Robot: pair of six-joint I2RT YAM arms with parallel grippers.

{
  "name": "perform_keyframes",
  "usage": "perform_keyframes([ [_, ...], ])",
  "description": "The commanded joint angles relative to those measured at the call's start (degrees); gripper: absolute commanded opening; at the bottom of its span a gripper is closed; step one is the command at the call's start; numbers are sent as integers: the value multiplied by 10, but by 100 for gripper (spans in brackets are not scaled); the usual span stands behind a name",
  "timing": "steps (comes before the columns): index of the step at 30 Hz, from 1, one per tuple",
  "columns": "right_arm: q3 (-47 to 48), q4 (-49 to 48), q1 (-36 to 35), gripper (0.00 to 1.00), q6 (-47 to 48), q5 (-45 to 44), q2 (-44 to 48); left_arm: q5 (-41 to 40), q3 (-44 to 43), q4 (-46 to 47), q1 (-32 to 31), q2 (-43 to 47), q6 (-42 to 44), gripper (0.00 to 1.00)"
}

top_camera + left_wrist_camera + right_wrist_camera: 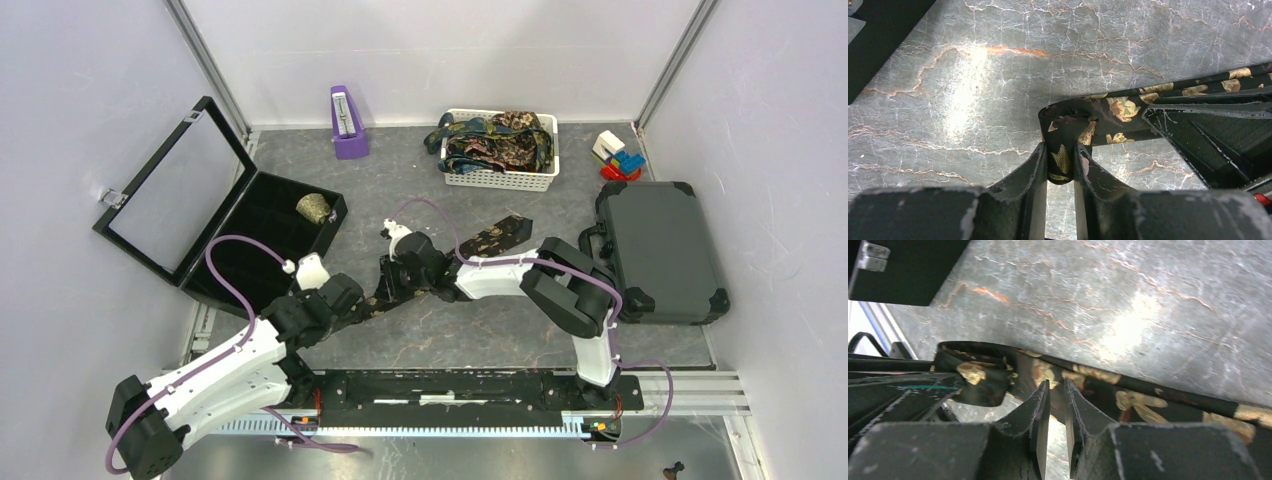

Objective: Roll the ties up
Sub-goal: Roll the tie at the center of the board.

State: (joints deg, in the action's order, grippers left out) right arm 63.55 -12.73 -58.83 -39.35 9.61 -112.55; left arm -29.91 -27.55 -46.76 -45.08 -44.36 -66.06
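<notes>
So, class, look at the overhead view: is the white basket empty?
No, the basket holds a heap of patterned ties.

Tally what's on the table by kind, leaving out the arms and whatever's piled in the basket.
Cases: 2, black display case, grey hard case
Baskets: 1, white basket
Metronomes: 1, purple metronome
Ties outside the basket: 2, rolled tie, stretched tie
Toy clusters: 1, toy blocks
Total: 7

tie [1108, 107]: printed cloth, soft sheen | tabletop [973, 100]: glossy marbled sheet
</notes>
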Motion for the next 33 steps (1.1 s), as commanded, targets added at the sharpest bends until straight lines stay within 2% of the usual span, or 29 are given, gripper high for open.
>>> perform_keyframes([
  [1,-18,-1,4,22,17,-27,10,-23,-19,-9,1,1,26,6],
  [6,-43,-9,6,21,14,-23,5,-25,-17,-9,1,3,24,5],
  [15,-83,-4,-2,20,-14,-46,49,-32,-22,-14,1,-6,25,5],
  [25,-45,7,-16,20,-5,-44,67,-31,-22,-15,1,-8,27,4],
  [33,-24,-30,-47,21,-27,-10,46,-30,-22,-14,1,-16,25,4],
])
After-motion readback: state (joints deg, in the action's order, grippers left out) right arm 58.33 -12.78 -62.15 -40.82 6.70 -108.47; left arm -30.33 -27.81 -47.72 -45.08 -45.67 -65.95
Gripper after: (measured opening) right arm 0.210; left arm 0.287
